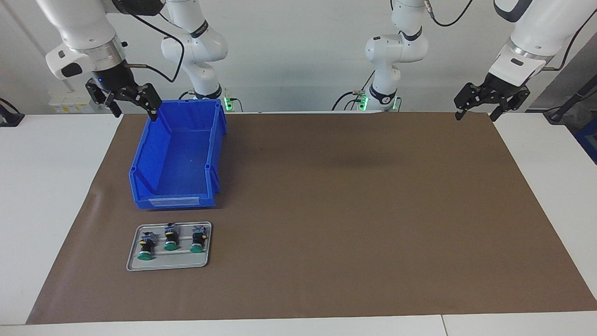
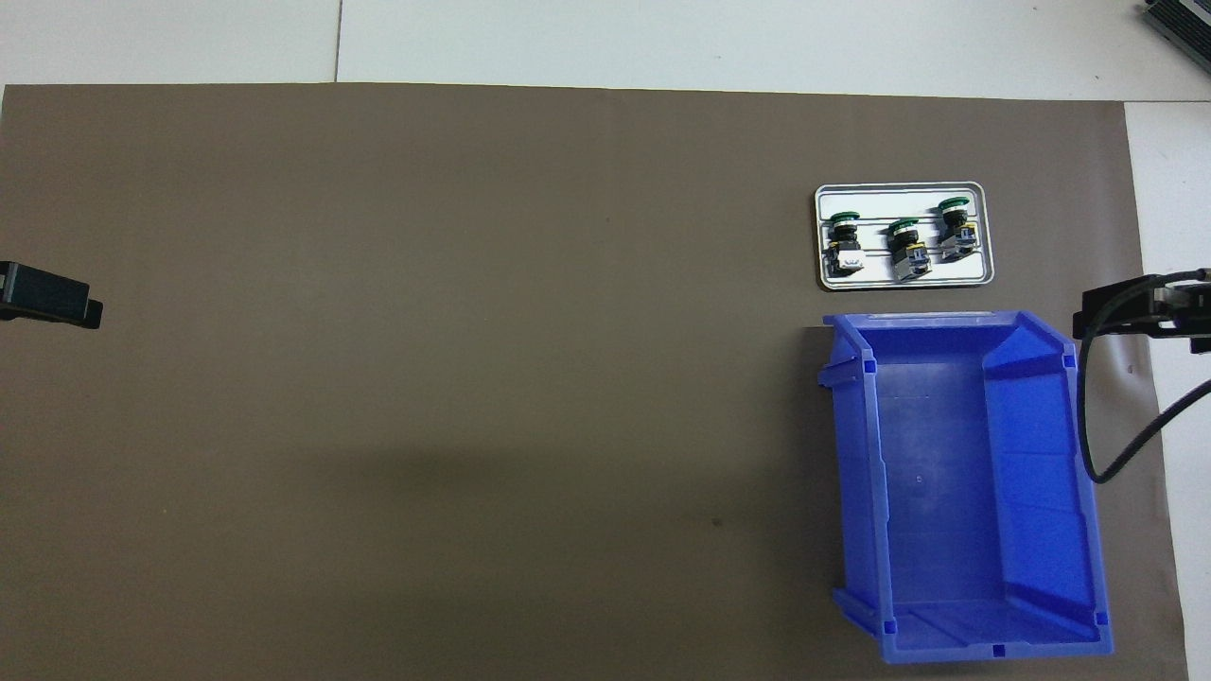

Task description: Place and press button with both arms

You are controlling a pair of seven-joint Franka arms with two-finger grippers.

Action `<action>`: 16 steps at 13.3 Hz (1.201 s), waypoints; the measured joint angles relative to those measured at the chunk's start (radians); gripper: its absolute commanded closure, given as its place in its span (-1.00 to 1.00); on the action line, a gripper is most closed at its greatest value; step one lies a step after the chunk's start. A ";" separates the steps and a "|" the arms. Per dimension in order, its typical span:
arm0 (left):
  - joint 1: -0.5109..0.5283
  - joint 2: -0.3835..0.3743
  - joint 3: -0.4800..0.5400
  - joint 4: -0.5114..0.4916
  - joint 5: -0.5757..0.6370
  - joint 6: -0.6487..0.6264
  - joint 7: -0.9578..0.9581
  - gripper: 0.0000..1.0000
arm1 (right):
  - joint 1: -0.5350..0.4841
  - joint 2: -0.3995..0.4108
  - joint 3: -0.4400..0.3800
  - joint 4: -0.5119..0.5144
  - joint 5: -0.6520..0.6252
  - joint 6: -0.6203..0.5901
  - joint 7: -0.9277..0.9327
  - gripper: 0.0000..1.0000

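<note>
Three buttons (image 1: pixel 171 236) lie on a grey tray (image 1: pixel 169 265), green caps pointing away from the robots, grey-blue ends toward the blue bin (image 1: pixel 179 158). Both jaws hang open and empty: right gripper (image 1: pixel 132 105) beside the bin, left gripper (image 1: pixel 475 109) above the tabletop (image 1: pixel 350 210) edge.

A white table (image 1: pixel 56 196) under a brown mat (image 1: pixel 354 210); pale grey wall (image 1: pixel 298 56); even light.

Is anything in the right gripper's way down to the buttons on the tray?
The blue bin does not lie between the open right gripper, raised at the bin's tray-side corner, and the three buttons on the grey tray. From above, nothing visible covers them.
</note>
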 measured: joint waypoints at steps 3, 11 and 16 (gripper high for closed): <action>0.000 0.000 0.000 0.000 0.000 0.000 0.000 -1.00 | -0.001 0.000 0.000 0.000 0.000 0.000 0.000 -1.00; 0.000 0.000 0.000 0.000 0.000 0.000 0.000 -1.00 | -0.007 0.020 0.000 0.001 0.015 0.022 -0.007 -1.00; 0.000 0.000 0.000 0.000 0.000 0.000 0.000 -1.00 | -0.026 0.212 -0.002 0.044 0.026 0.214 -0.077 -1.00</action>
